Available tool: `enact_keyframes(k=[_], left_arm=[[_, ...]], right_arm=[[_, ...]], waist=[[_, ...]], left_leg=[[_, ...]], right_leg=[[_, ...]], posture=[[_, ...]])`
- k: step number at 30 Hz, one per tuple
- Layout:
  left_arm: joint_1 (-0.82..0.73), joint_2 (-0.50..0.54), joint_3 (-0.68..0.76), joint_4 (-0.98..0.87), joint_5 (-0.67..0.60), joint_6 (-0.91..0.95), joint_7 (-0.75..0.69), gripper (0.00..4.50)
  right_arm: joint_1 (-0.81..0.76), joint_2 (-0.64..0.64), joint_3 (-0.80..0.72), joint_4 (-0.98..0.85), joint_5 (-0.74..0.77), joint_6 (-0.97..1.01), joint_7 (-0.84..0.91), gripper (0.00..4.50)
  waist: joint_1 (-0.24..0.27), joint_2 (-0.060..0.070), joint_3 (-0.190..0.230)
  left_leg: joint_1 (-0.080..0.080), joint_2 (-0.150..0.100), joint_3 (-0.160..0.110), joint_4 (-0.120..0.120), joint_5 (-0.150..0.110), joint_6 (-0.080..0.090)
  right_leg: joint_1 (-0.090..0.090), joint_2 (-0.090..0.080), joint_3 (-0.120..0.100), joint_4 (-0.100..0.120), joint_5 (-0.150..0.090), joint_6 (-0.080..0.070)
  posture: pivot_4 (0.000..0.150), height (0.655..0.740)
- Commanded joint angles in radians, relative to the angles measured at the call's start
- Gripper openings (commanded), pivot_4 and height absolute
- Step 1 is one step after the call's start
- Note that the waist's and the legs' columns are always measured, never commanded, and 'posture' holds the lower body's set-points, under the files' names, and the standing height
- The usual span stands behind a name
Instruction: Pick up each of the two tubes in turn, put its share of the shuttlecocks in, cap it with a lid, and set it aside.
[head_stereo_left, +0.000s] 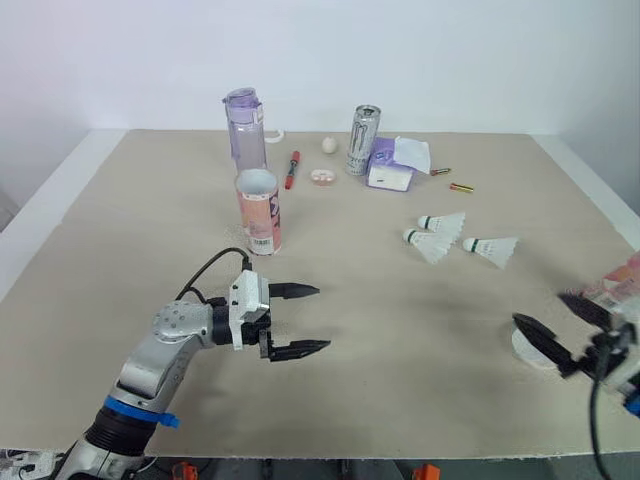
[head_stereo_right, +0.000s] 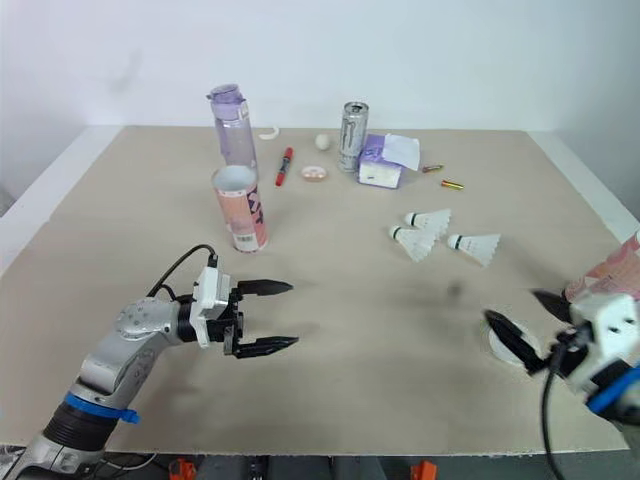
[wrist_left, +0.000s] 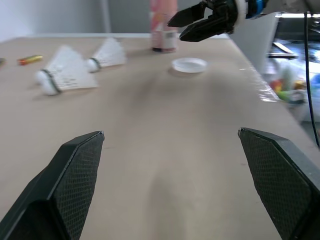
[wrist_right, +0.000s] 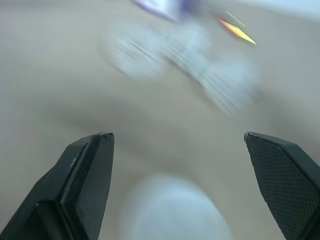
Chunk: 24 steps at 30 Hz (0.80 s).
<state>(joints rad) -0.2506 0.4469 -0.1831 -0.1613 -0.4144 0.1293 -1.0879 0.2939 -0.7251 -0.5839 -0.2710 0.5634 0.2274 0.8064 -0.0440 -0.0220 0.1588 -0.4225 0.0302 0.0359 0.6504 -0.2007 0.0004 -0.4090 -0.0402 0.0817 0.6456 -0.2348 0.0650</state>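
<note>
Standing open-topped, one tube (head_stereo_left: 258, 212), shuttlecocks (head_stereo_left: 432, 246) loose on bench (head_stereo_left: 400, 340); left gripper (head_stereo_left: 323, 318), right gripper (head_stereo_left: 540, 308) jaws released; left wrist view shows second tube (wrist_left: 164, 25) near lid (wrist_left: 189, 64).

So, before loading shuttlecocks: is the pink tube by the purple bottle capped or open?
Open: the pink tube shows a bare, uncapped round mouth on top.
</note>
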Motion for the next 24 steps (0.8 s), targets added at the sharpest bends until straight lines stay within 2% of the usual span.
enact_keyframes(k=[1, 6, 10, 18, 24], left_arm=[[-0.010, -0.025, 0.052, 0.007, 0.049, -0.040, 0.110, 4.50], [0.003, -0.053, 0.116, 0.013, 0.110, 0.023, 0.313, 4.50], [0.027, -0.056, 0.161, 0.006, 0.124, 0.094, 0.429, 4.50], [0.032, -0.098, 0.199, 0.049, 0.161, 0.096, 0.560, 4.50], [-0.041, -0.120, 0.241, 0.135, 0.134, 0.142, 0.598, 4.50]], right_arm=[[-0.147, -0.032, 0.142, 0.009, -0.033, -0.078, 0.107, 4.46], [-0.414, -0.029, 0.333, 0.166, -0.059, -0.114, 0.267, 4.46], [-0.560, -0.005, 0.428, 0.282, -0.065, -0.128, 0.373, 4.46], [-0.765, 0.053, 0.495, 0.498, -0.110, -0.170, 0.437, 4.46], [-0.813, 0.084, 0.512, 0.579, -0.152, -0.234, 0.453, 4.46]], waist=[[0.000, -0.001, 0.001], [0.002, -0.004, 0.002], [0.006, -0.004, 0.003], [0.021, -0.005, 0.003], [0.022, -0.005, 0.003]], left_leg=[[0.000, 0.000, 0.000, 0.000, 0.000, 0.000], [-0.002, -0.001, 0.001, 0.000, -0.001, -0.001], [-0.003, -0.001, -0.002, -0.002, -0.001, -0.001], [-0.003, -0.002, -0.003, -0.004, -0.001, -0.002], [-0.003, -0.002, -0.004, -0.004, -0.001, -0.002]], right_leg=[[0.000, 0.000, 0.000, 0.000, 0.000, 0.000], [0.000, 0.000, 0.000, -0.001, -0.001, 0.002], [0.000, 0.002, -0.003, -0.001, -0.001, 0.001], [0.000, 0.002, -0.004, -0.001, 0.001, -0.001], [0.001, 0.002, -0.006, 0.000, 0.002, -0.002]], posture=[[0.150, 0.7400], [0.150, 0.7400], [0.150, 0.7400], [0.150, 0.7400], [0.150, 0.7400]])
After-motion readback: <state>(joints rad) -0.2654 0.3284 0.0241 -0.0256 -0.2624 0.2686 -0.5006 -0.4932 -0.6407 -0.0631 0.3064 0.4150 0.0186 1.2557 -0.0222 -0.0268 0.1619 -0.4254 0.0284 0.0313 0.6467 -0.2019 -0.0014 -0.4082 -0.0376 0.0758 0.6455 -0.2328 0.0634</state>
